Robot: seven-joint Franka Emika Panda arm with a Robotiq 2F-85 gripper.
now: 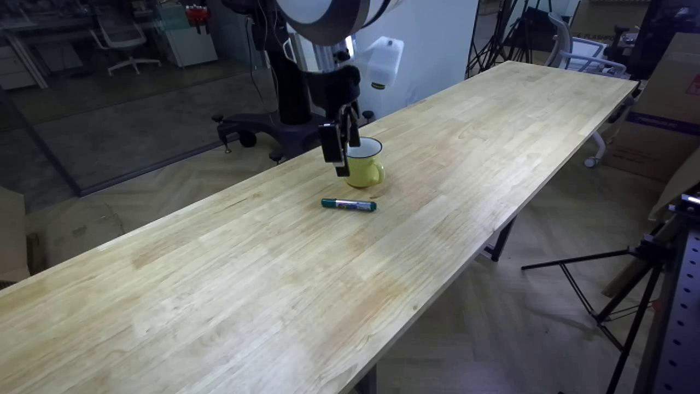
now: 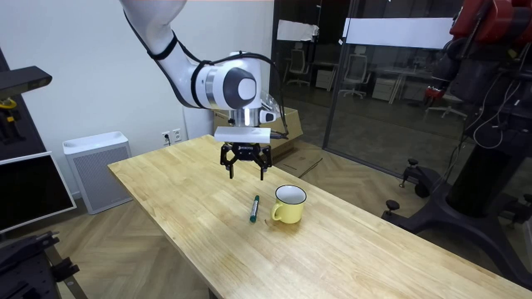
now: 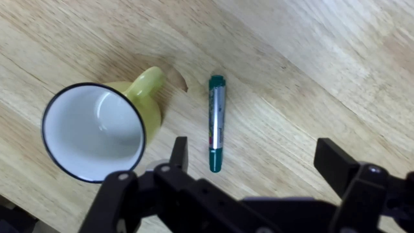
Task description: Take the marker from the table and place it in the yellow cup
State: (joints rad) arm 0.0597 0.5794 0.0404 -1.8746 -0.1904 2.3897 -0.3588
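The marker (image 1: 349, 204) lies flat on the light wooden table (image 1: 246, 284); it has dark green ends and a silvery label. It also shows in an exterior view (image 2: 254, 209) and in the wrist view (image 3: 217, 119). The yellow cup (image 2: 291, 211) stands upright close beside the marker, its handle towards the marker's side. In the wrist view the cup (image 3: 150, 116) shows a white, empty inside. My gripper (image 2: 247, 178) is open and empty, above the table. In the wrist view the marker lies ahead of the gripper (image 3: 250, 145), nearer the left finger; the cup is beyond that finger.
The table's long edge runs close behind the cup. A dark wheeled base (image 1: 268, 131) stands on the floor beyond that edge. A cardboard box (image 2: 293, 124) stands behind the table. A tripod (image 1: 645, 251) stands off the opposite long side.
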